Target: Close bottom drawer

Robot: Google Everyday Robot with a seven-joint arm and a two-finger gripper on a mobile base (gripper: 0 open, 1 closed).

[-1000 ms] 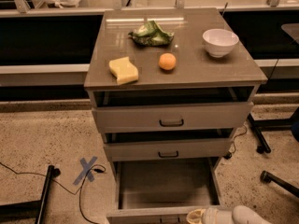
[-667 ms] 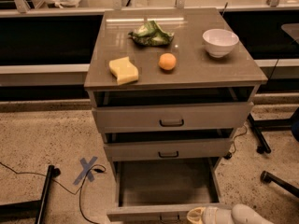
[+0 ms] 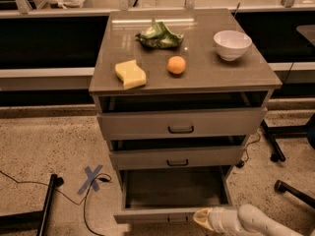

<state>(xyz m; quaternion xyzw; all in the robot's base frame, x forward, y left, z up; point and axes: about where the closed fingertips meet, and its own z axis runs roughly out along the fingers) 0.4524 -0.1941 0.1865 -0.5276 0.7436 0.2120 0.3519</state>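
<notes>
**Camera view, sole entry.**

- Item 1: grey cabinet, centre of scene. On its top (image 3: 147,18) are a green crumpled wrapper (image 3: 160,36), a yellow sponge-like block (image 3: 130,73), an orange (image 3: 176,65) and a white bowl (image 3: 232,44).
- Item 2: top drawer (image 3: 181,123) and middle drawer (image 3: 177,157). Each stands slightly out of the carcass.
- Item 3: bottom drawer (image 3: 172,188), lowest of the three. It is pulled far out toward the near side, with its plain grey inside exposed and nothing seen in it. Its front panel lies close to the near edge of the picture, with the small dark handle (image 3: 176,220) fully in view.
- Item 4: gripper (image 3: 201,218), near right. It sits at the right end of the bottom drawer's front panel, and the white arm trails off to the right. It is closed, and nothing is seen in its hold. Contact with the panel cannot be confirmed.

**Step in hand (judgement):** the gripper is placed at the drawer front and the push is not yet done, since the drawer has only begun to slide in.

**Next move (judgement):** a straight push toward the far side along the runners. The contact point is right of centre, so the drawer may skew. Moving the gripper left toward the handle would push more squarely.

**Edges and room:**
- The drawer's path into the carcass looks unobstructed, with the middle drawer's front overhanging it.
- To the left, the floor carries a blue tape cross (image 3: 92,177), a cable and a black stand leg (image 3: 47,205), all well apart from the drawer.
- To the right, chair legs with castors (image 3: 295,191) stand near the arm's side.
</notes>
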